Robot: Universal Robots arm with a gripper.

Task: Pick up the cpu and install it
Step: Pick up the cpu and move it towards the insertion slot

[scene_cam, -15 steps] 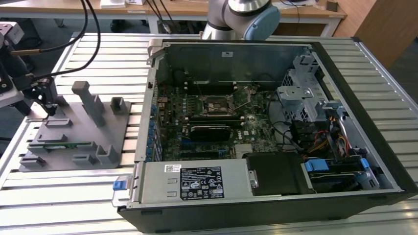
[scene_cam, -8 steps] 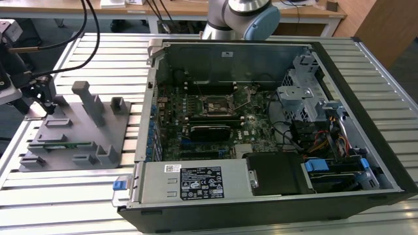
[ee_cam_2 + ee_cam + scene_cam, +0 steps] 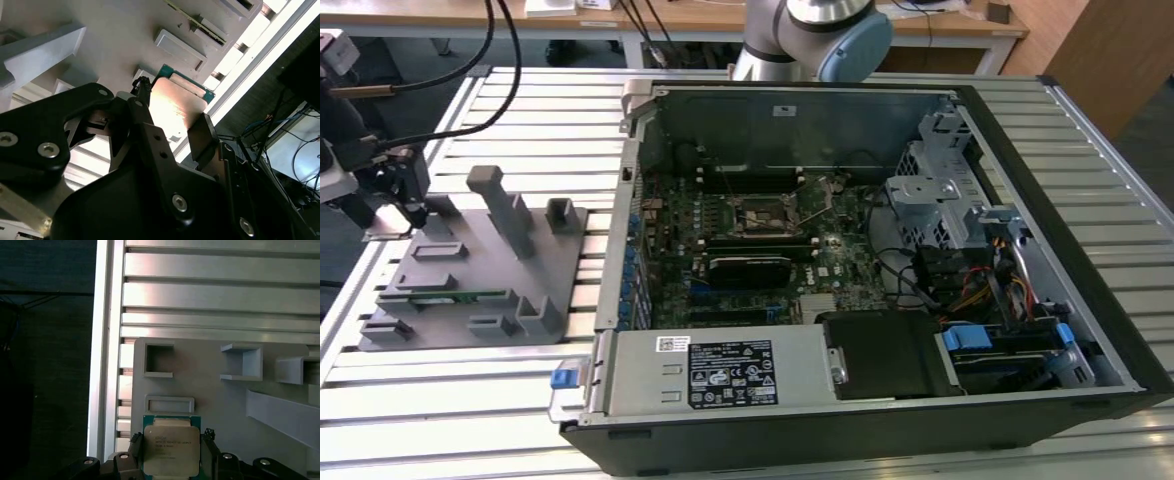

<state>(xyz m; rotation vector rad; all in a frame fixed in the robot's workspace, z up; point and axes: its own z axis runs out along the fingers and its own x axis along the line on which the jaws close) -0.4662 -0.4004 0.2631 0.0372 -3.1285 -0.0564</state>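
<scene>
Silver cpu (image 3: 171,452) tight between gripper (image 3: 171,437) fingers (over grey holder (image 3: 225,405)).

Several short lines of dark print stand on the metal top of the cpu (image 3: 171,450) in the first wrist view, too faint to make out. In the exterior view, a black-and-white label (image 3: 731,372) on the power supply housing (image 3: 640,375) carries small print and symbols. A white sticker (image 3: 671,343) sits just beside it, and neither is legible.
</scene>
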